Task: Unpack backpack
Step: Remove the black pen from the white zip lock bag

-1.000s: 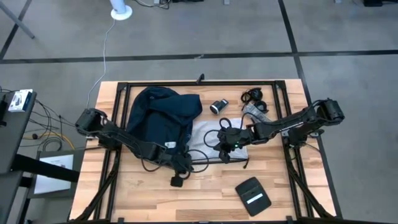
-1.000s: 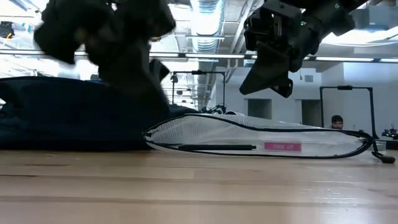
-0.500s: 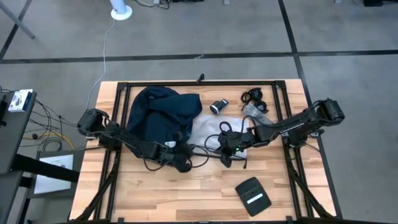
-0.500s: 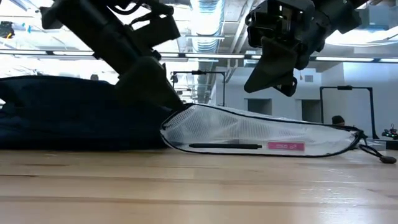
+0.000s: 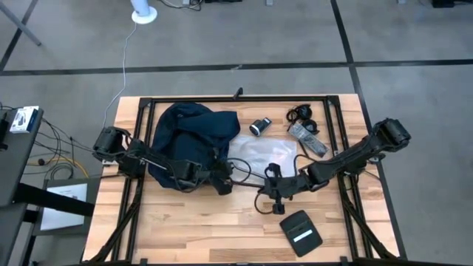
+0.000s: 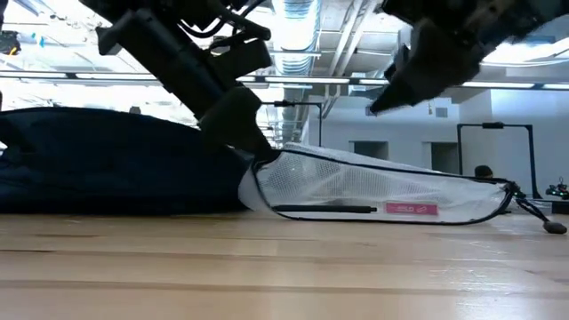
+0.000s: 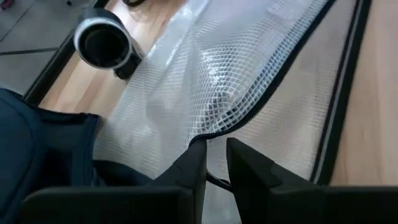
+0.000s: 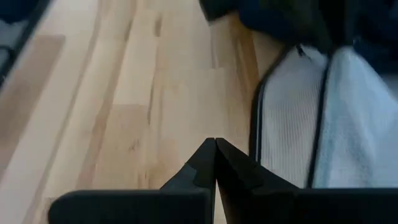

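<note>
Two dark jointed arms, black cables.
</note>
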